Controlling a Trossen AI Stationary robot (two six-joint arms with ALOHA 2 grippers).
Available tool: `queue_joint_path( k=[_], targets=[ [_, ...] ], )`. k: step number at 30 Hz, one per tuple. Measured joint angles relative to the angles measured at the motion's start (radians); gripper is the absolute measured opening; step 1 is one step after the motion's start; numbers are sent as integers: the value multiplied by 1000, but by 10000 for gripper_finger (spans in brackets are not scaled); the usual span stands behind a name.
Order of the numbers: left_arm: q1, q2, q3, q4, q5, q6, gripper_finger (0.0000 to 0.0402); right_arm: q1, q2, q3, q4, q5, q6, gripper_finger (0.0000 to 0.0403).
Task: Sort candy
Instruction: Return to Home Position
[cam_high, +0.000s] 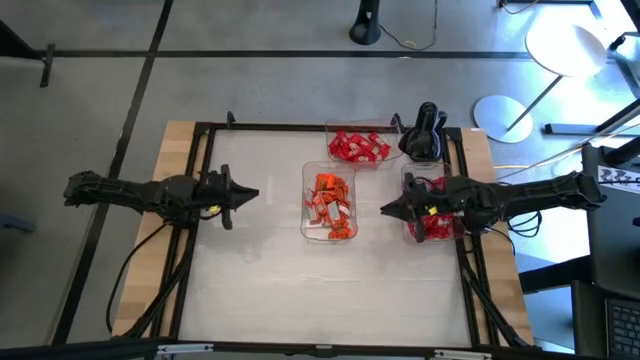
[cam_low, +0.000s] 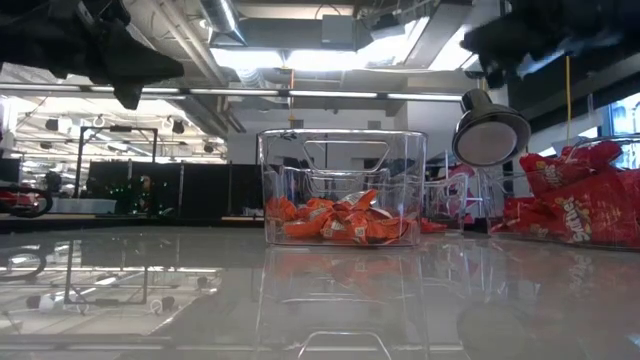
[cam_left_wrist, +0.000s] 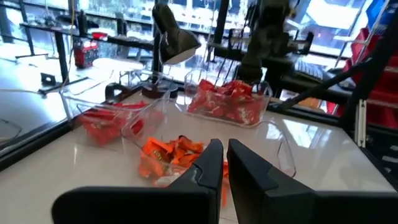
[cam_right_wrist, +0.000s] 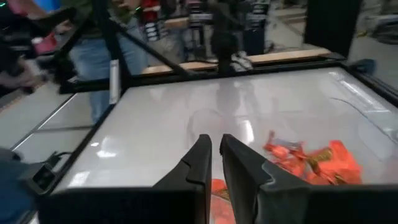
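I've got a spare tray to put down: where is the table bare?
Bare: the table left of the orange tray, beneath the left gripper, and the strip on the low camera's side. Crowded: the far right, with two red trays and the right gripper.

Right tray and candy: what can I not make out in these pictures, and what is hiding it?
- High view: the right arm covers most of the right tray, so its red candy cannot be counted.
- Low view: the picture's right edge cuts this tray off.
- Right wrist view: the right gripper hides part of the orange candy.
- High view: wrapper marks in the far tray are too small.
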Motion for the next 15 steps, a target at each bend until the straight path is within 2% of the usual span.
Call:
queue_joint_path(
  k=[7, 10, 15],
  targets=[
    [0, -71, -146, 191, 3, 15, 17, -9, -88, -202, 253, 16, 6, 40],
    [1, -100, -184, 206, 4, 16, 17, -43, -109, -266, 359, -14, 6, 40],
    [1, -146, -204, 187, 5, 21, 17, -148, -130, -302, 362, -73, -5, 40]
  ],
)
